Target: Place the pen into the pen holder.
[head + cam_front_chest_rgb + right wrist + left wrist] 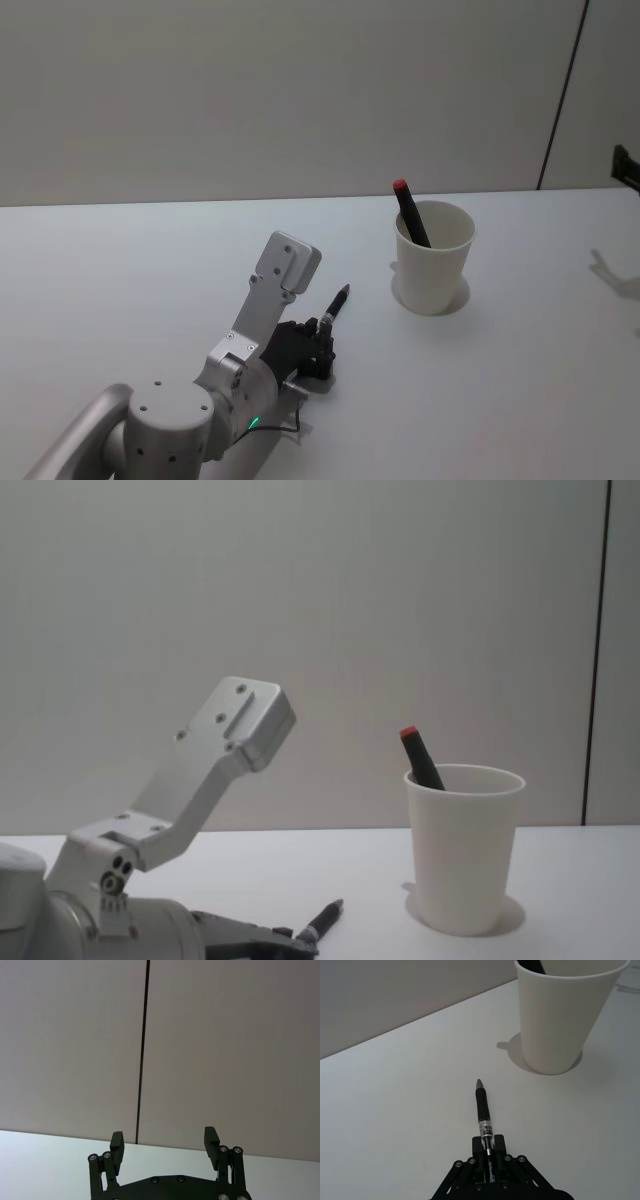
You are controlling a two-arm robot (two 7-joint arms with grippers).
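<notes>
1. Left wrist view: our left claw (pixel 489 1146) grips the pen (pixel 482 1105) by its tail, near-left of the cup (pixel 560 1020).
2. Our right claw (pixel 165 1141) idles released, far right.
3. Tail-gripped, the pen may swivel and tip the cup.

Open table (pixel 150 260) before pen holder (pixel 432 272); marker (pixel 410 212) leaning inside, left rim

You have two pens, a black pen (pixel 335 305) near left and a red-capped pen (pixel 409 212) far right, plus one pen holder (pixel 433 272).
</notes>
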